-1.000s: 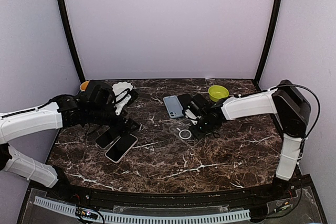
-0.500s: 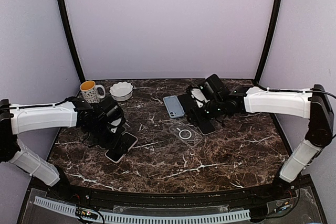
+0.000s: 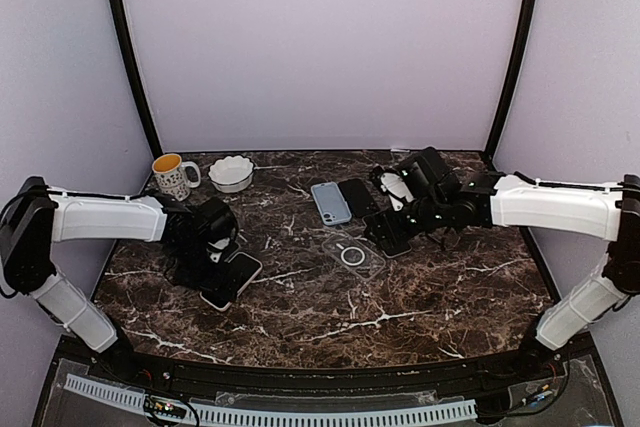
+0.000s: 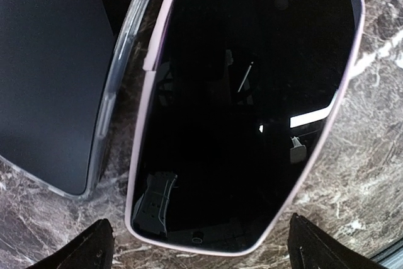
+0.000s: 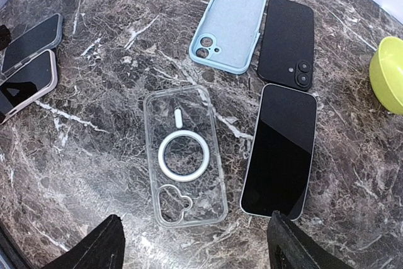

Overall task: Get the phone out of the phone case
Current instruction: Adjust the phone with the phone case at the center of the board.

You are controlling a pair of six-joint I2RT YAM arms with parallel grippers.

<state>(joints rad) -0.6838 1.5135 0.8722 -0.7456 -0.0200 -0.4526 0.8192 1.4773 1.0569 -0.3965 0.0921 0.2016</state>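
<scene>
A phone in a pale pink case [image 4: 245, 105] lies screen up on the marble table [image 3: 300, 317]. My left gripper [image 4: 201, 253] hangs open just above its lower end, one fingertip on each side and neither touching. In the top view the same phone [image 3: 235, 279] shows under the left gripper [image 3: 215, 255]. A second phone in a clear case [image 4: 50, 74] lies beside it. My right gripper [image 5: 195, 250] is open and empty above an empty clear case [image 5: 184, 155] and a bare phone [image 5: 280, 149] lying screen up.
An empty light blue case [image 5: 230, 26] and a black phone lying face down [image 5: 289, 42] sit behind the clear case. A green bowl [image 5: 387, 74] is at the right. A mug [image 3: 172, 175] and a white bowl [image 3: 231, 173] stand at the back left.
The left gripper came forward and down over the pink-cased phone and opened fully. The right gripper opened and drew back up to the right, away from the clear case.
</scene>
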